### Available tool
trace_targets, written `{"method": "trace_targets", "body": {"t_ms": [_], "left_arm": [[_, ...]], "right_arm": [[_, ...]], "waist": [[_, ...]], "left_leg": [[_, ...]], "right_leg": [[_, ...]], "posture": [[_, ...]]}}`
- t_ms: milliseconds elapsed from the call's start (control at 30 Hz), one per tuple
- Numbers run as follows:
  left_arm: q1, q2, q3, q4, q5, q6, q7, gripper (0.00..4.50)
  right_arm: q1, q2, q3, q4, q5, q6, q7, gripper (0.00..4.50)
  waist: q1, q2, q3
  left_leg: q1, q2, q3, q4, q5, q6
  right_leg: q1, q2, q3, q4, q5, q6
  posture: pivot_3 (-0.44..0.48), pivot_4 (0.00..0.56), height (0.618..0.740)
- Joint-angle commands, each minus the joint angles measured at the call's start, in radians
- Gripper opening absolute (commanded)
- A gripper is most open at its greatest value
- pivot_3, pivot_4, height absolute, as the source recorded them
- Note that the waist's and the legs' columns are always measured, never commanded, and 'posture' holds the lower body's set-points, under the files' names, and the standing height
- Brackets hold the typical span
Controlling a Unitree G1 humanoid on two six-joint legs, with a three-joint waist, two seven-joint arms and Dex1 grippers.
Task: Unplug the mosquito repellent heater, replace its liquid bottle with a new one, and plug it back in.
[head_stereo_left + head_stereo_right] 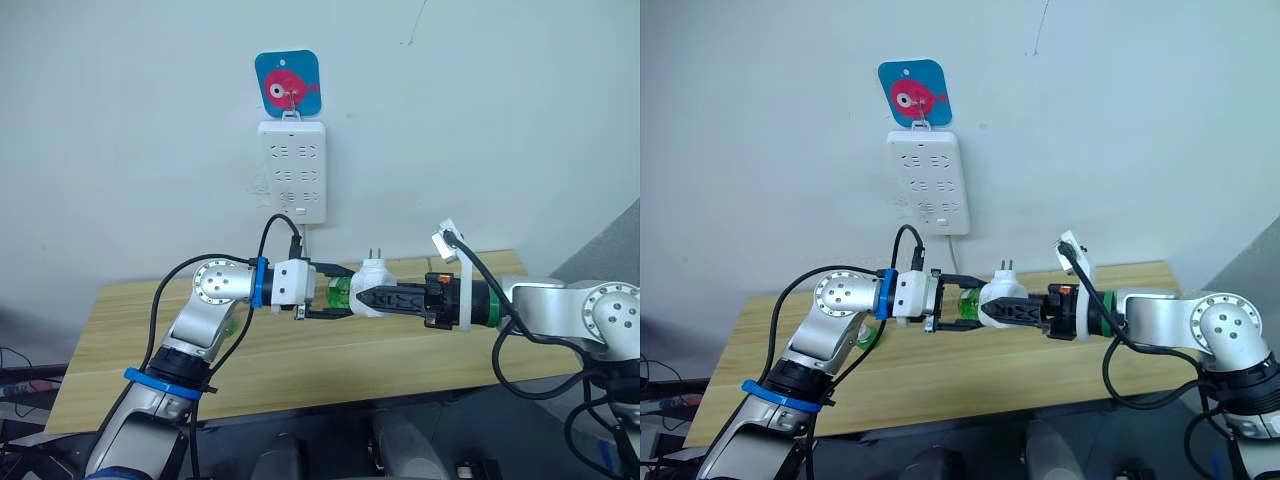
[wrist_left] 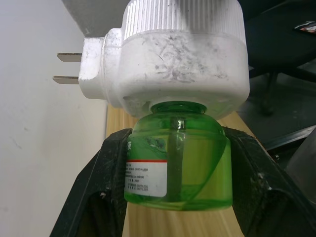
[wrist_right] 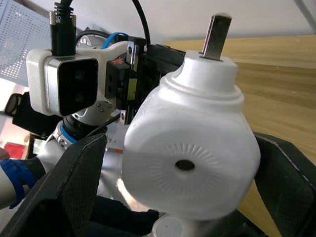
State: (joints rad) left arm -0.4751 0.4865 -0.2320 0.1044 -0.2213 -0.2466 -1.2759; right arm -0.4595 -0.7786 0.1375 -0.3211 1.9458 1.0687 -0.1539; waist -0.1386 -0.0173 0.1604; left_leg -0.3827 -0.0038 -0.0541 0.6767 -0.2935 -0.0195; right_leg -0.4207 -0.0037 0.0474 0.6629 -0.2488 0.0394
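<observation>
Two pincers (image 1: 325, 295) (image 1: 365, 298) — heater (image 1: 372, 283), bottle (image 1: 340, 294) between.

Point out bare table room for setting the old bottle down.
The wooden table is bare toward its left end, beyond the left arm, and along the front edge. It is crowded mid-air at centre, where the left claw grips the green bottle and the right claw is open around the heater.

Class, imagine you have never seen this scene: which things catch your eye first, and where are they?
Midair above the wooden table, the white mosquito repellent heater sits between the right pincer's open fingers, prongs up, while the left pincer grips its green liquid bottle. On the wall behind hangs a white power strip under a blue fish hook.
</observation>
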Motion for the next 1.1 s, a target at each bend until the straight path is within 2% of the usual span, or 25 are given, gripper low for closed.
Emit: {"method": "trace_targets", "body": {"t_ms": [33, 200, 233, 367, 433, 533, 667, 767, 867, 967, 1033, 1100], "left_arm": [[-0.001, -0.003, -0.002, -0.037, -0.019, -0.008, -0.001, 2.29], [0.004, 0.000, -0.001, -0.046, -0.028, -0.005, -0.004, 2.29], [0.004, 0.001, -0.001, -0.047, -0.028, -0.004, -0.004, 2.29], [0.004, 0.017, 0.000, -0.064, -0.052, 0.030, -0.027, 2.29], [0.001, 0.035, -0.001, -0.089, -0.087, 0.100, -0.057, 2.29], [-0.019, 0.085, -0.008, -0.151, -0.179, 0.346, -0.105, 2.29], [-0.079, 0.184, -0.018, -0.209, -0.346, 0.778, -0.173, 2.29], [-0.125, 0.222, -0.017, -0.202, -0.418, 0.951, -0.216, 2.29], [-0.156, 0.215, -0.001, -0.181, -0.434, 0.993, -0.222, 2.29], [-0.152, 0.214, 0.007, -0.158, -0.393, 0.932, -0.227, 2.29], [-0.138, 0.214, 0.001, -0.149, -0.342, 0.817, -0.248, 3.02], [-0.121, 0.196, 0.018, -0.138, -0.296, 0.696, -0.225, 3.53]], "right_arm": [[-0.027, 0.011, -0.009, -0.017, 0.026, -0.013, 0.020, 4.50], [-0.031, 0.018, 0.000, -0.021, 0.026, -0.011, 0.020, 3.18], [-0.031, 0.019, 0.001, -0.022, 0.026, -0.011, 0.020, 3.03], [-0.036, 0.013, 0.005, -0.030, 0.020, -0.006, 0.021, 3.03], [-0.039, 0.014, 0.000, -0.035, 0.009, -0.006, 0.033, 3.03], [-0.043, 0.005, -0.016, -0.053, -0.014, 0.011, 0.090, 3.03], [-0.050, -0.012, -0.036, -0.101, -0.099, 0.044, 0.210, 3.03], [-0.052, -0.023, -0.042, -0.135, -0.170, 0.057, 0.295, 3.03], [-0.043, -0.022, -0.048, -0.141, -0.188, 0.048, 0.329, 3.03], [-0.027, -0.020, -0.057, -0.132, -0.178, 0.031, 0.327, 3.03], [-0.015, -0.023, -0.063, -0.125, -0.162, 0.024, 0.318, 3.03], [0.002, -0.031, -0.070, -0.119, -0.139, 0.019, 0.304, 3.03]], "waist": [[0.000, 0.000, 0.000], [0.000, 0.000, 0.000], [0.000, 0.000, 0.000], [0.000, 0.000, 0.000], [0.000, 0.000, 0.000], [-0.001, 0.000, 0.000], [-0.001, 0.001, 0.001], [-0.001, 0.001, 0.001], [-0.001, 0.001, 0.001], [-0.001, 0.001, 0.001], [0.000, 0.001, 0.001], [0.000, 0.001, 0.001]], "left_leg": [[0.000, 0.000, 0.000, 0.000, 0.000, 0.000], [0.000, 0.000, 0.000, 0.000, 0.000, 0.000], [0.000, 0.000, 0.000, 0.000, 0.000, 0.000], [0.000, 0.000, 0.000, 0.000, 0.000, 0.000], [0.000, 0.000, 0.000, 0.000, 0.000, 0.000], [0.000, 0.000, -0.001, 0.000, 0.000, 0.000], [0.000, 0.000, -0.002, 0.000, 0.000, 0.000], [0.001, 0.000, -0.002, 0.000, 0.000, 0.000], [0.001, 0.000, -0.002, 0.000, 0.000, 0.000], [0.001, 0.000, -0.002, 0.000, 0.000, 0.000], [0.001, 0.000, -0.002, 0.000, 0.000, 0.000], [0.001, 0.000, -0.002, 0.000, 0.000, 0.000]], "right_leg": [[0.000, 0.000, 0.000, 0.000, 0.000, 0.000], [0.000, 0.000, 0.000, 0.000, 0.000, 0.000], [0.000, 0.000, 0.000, 0.000, 0.000, 0.000], [0.000, 0.000, 0.000, 0.000, 0.000, 0.000], [0.000, 0.000, 0.000, 0.000, 0.000, 0.000], [0.000, 0.000, 0.000, 0.000, 0.000, 0.000], [0.000, 0.001, -0.003, 0.001, 0.000, 0.000], [0.000, 0.001, -0.004, 0.000, 0.000, 0.000], [0.000, 0.001, -0.004, 0.000, 0.000, 0.000], [-0.001, 0.001, -0.003, 0.000, 0.000, 0.000], [-0.001, 0.001, -0.003, 0.000, 0.000, 0.000], [-0.001, 0.001, -0.003, 0.000, 0.000, 0.000]], "posture": [[-0.186, 0.146, 0.733], [-0.184, 0.147, 0.733], [-0.184, 0.147, 0.733], [-0.182, 0.145, 0.733], [-0.180, 0.145, 0.733], [-0.179, 0.144, 0.733], [-0.178, 0.142, 0.733], [-0.180, 0.141, 0.733], [-0.185, 0.141, 0.733], [-0.185, 0.141, 0.733], [-0.182, 0.141, 0.733], [-0.182, 0.141, 0.733]]}}
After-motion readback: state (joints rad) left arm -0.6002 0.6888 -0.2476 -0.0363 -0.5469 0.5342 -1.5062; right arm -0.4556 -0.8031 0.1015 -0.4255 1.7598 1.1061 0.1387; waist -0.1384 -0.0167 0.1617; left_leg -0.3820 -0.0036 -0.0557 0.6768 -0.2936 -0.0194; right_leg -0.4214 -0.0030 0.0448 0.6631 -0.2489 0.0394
